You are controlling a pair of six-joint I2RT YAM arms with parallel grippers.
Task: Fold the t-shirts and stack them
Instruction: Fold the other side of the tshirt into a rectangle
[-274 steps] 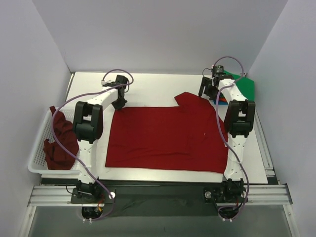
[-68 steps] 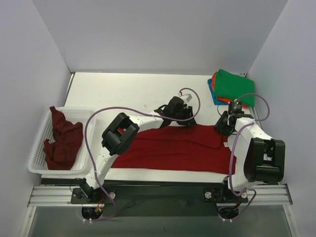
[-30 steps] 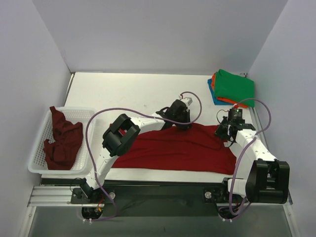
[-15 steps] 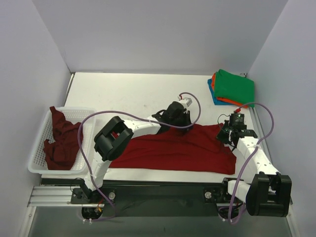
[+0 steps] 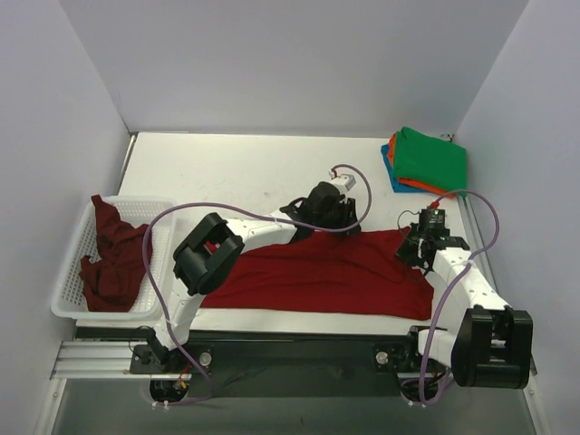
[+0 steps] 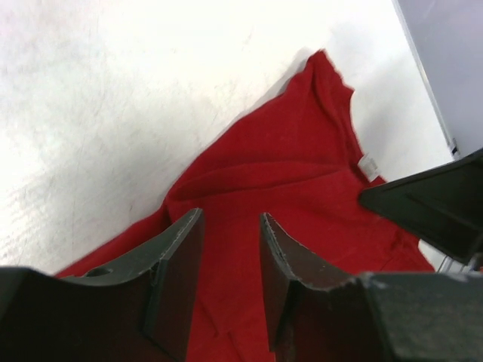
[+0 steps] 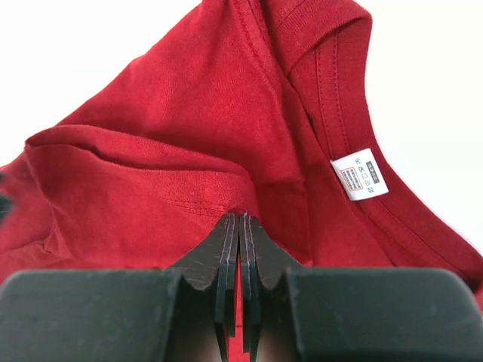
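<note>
Two arms over one red t-shirt (image 5: 317, 281), which lies in a long band across the near part of the white table (image 5: 227, 172). Top view: my left gripper (image 5: 324, 222) is at the shirt's far edge, mid-table. My right gripper (image 5: 415, 249) is on its right end, by the collar. Maroon t-shirt (image 5: 113, 258) is bunched in the white mesh basket (image 5: 68, 308), far left. Folded stack is at the far right corner: green t-shirt (image 5: 430, 159) on top, orange t-shirt (image 5: 421, 187) and blue t-shirt (image 5: 391, 175) edges showing under it.

Left wrist: my left gripper (image 6: 231, 219) has its fingers apart with nothing between them. The red t-shirt (image 6: 302, 151) is below, with a ridge of cloth just past the tips, and its white label (image 6: 368, 166) is to the right.

Right wrist: my right gripper (image 7: 239, 220) has its fingers pressed flat together, tips right at a folded hem of the red t-shirt (image 7: 189, 113). I cannot tell if cloth is pinched. The collar (image 7: 339, 68) and white label (image 7: 361, 177) are to the right.
</note>
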